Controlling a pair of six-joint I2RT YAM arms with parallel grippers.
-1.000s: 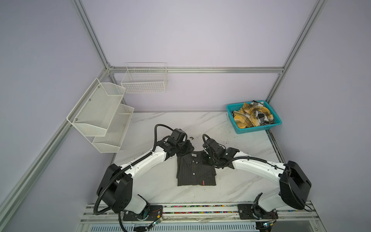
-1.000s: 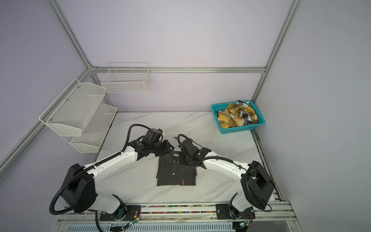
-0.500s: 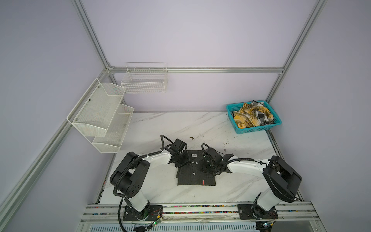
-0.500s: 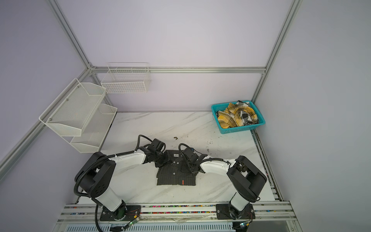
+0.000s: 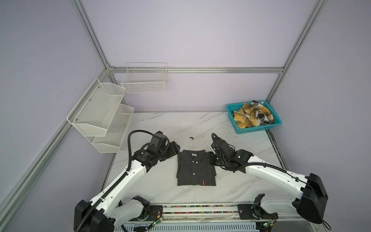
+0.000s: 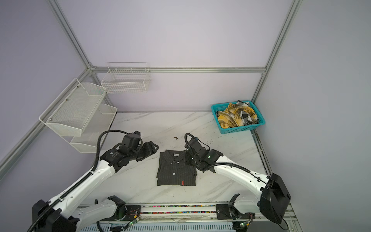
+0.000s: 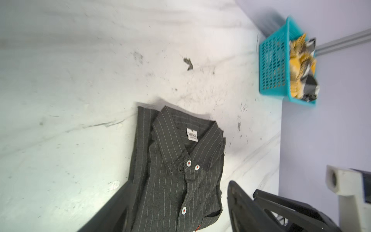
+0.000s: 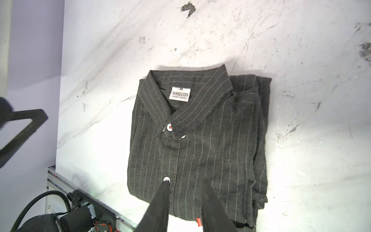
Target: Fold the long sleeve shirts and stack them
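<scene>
The dark pinstriped shirt (image 5: pixel 195 170) lay folded, collar toward the back edge, midway along the desk (image 5: pixel 160 124) and nearer its front edge. The left hand (image 5: pixel 175 149) stood just beside one shoulder, fingers wide apart. The right hand (image 8: pixel 184 183) hovered at the other shoulder, fingers slightly apart and gripping nothing. The plaid shirt (image 5: pixel 253 116) lay crumpled in the teal basket (image 5: pixel 251 131) at the back right corner.

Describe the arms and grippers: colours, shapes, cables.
The left arm and right arm have white shells and black joints. A black ribbed hose loops over the left one; a thin black cable runs along the right one. The left gripper and right gripper are black, with tapering fingers.
</scene>
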